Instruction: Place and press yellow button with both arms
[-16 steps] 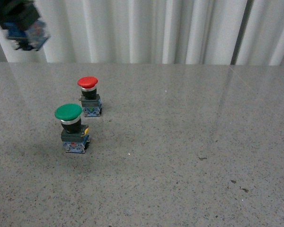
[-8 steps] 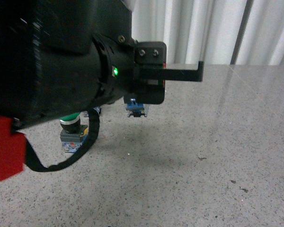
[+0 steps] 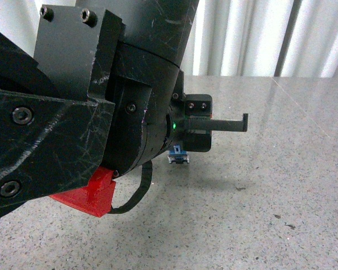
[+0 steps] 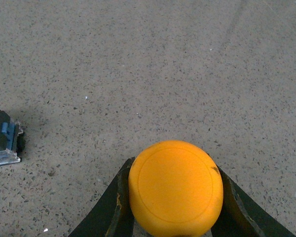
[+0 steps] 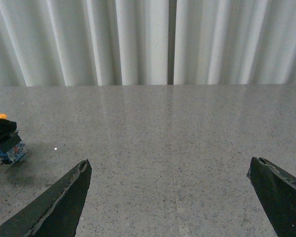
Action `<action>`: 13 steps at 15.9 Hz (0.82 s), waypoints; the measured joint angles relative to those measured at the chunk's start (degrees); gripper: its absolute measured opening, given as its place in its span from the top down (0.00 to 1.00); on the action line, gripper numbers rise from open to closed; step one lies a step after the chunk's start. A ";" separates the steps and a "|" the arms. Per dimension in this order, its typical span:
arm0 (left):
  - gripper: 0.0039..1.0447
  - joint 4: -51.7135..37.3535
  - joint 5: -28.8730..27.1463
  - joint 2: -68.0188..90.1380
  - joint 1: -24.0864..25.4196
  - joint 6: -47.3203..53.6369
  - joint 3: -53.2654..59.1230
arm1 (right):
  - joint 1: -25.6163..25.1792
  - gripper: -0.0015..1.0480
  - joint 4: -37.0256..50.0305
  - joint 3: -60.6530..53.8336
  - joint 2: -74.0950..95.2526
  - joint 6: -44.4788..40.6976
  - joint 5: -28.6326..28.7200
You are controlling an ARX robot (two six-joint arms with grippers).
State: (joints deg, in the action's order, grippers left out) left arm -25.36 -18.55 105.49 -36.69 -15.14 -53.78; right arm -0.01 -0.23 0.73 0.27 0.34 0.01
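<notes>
Clamping yellow button (image 4: 175, 187), left claw (image 4: 176, 205), cap seen only from wrist, front shows base, right claw (image 5: 170, 195) spread empty.

Soft, even light falls from above. The bench (image 3: 281, 191) carries pale reflections of the curtain (image 3: 253, 34) toward its far edge and a faint shadow beneath the left arm (image 3: 73, 124), which looms dark and close in the front view. The yellow button (image 4: 175, 187) is evenly lit and slightly soft. The right gripper (image 5: 168, 162) shows as 2 dim, soft-edged silhouettes.
</notes>
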 joint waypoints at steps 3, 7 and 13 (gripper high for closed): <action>0.69 0.66 0.83 1.33 -0.11 0.24 -0.63 | 0.00 0.06 -0.02 0.00 0.00 0.00 0.00; 0.54 1.09 2.01 1.46 -0.68 0.57 -0.68 | 0.00 0.06 -0.02 0.00 0.00 0.00 0.00; 0.06 0.04 2.16 -1.49 -0.11 0.98 -0.28 | 0.00 0.06 -0.02 0.00 0.00 0.00 0.00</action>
State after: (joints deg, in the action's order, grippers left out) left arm -25.32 -16.38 104.01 -36.80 -14.15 -54.06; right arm -0.01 -0.25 0.73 0.27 0.34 0.01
